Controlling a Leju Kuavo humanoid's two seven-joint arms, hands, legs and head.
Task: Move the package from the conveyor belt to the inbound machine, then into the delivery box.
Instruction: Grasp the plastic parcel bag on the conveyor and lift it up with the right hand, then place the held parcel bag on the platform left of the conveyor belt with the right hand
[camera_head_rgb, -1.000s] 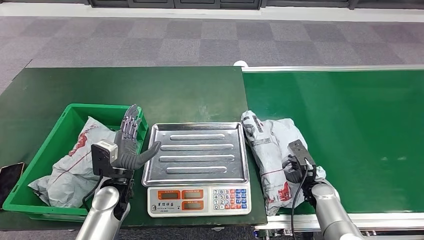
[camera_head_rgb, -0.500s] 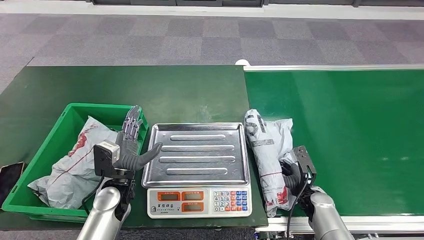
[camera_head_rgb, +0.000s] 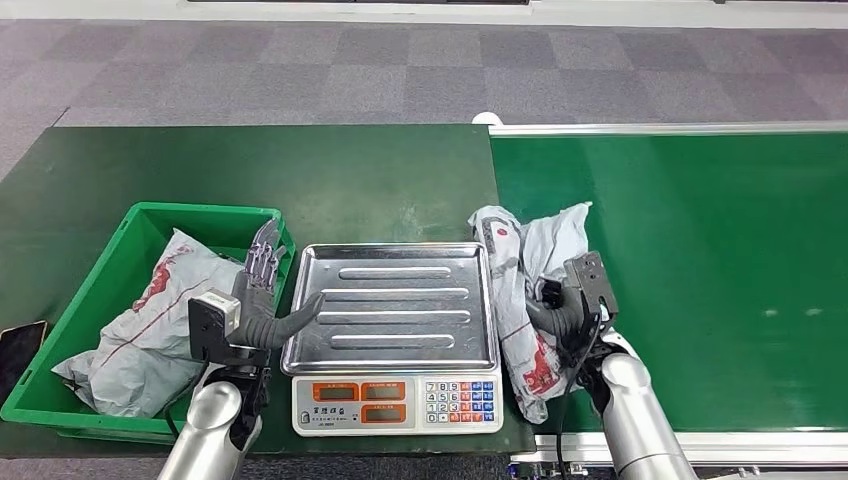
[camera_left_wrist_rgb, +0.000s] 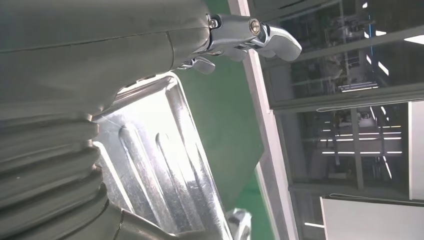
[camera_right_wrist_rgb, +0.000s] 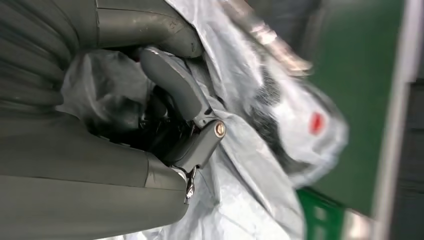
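My right hand (camera_head_rgb: 560, 312) has its fingers clamped on the soft, crumpled grey plastic mailer package (camera_head_rgb: 520, 300) at the conveyor belt's (camera_head_rgb: 700, 270) edge beside the steel scale tray (camera_head_rgb: 395, 305); light, slippery, best bunched mid-body.

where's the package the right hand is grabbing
In the head view, the grey package lies right of the scale tray, at the conveyor's left edge, gripped by the right hand.

Parcel-sorting station: green conveyor belt (camera_head_rgb: 690, 270), weighing scale (camera_head_rgb: 395, 335), crate (camera_head_rgb: 120, 270).
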